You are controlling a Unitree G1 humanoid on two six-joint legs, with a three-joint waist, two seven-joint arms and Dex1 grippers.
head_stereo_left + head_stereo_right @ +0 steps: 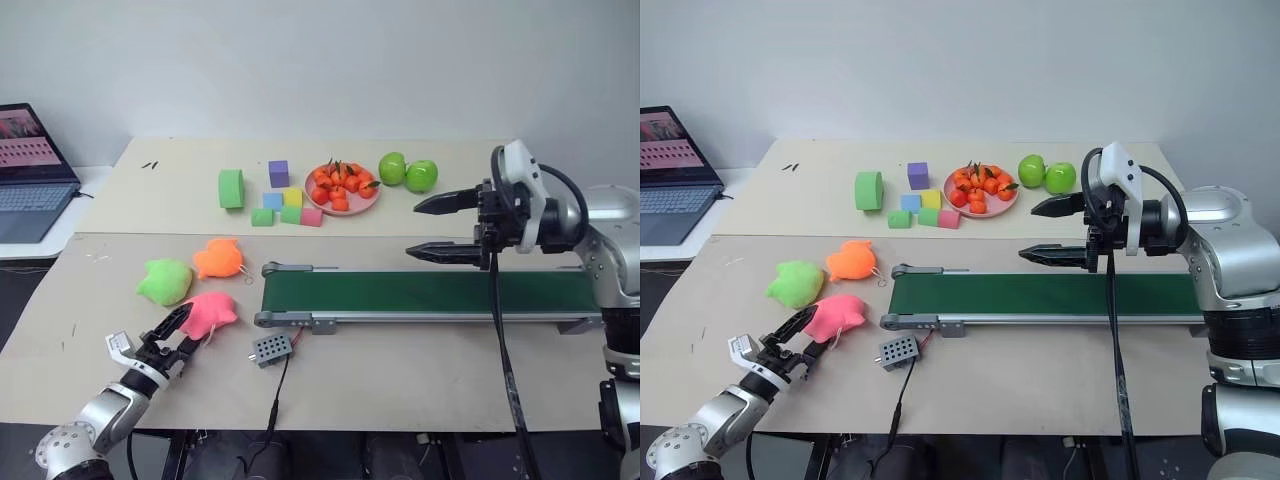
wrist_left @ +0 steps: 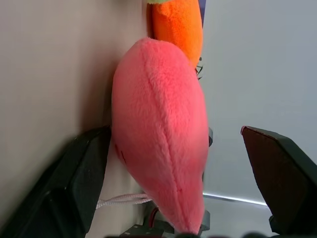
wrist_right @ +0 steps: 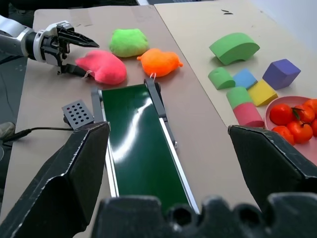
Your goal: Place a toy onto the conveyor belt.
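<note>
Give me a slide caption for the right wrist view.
Open right gripper above the conveyor belt; left gripper straddles the pink toy.

Orange plush (image 1: 219, 258) beside lime-green plush (image 1: 164, 282) on table (image 1: 420, 370). Farther back: foam blocks (image 1: 280, 200), pink plate of small oranges (image 1: 342, 187), two green apples (image 1: 407, 172). Open laptop (image 1: 30, 175) at far left.

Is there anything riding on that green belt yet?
Empty. The conveyor belt shows bare green end to end; the pink plush toy lies on the table beside it.
</note>
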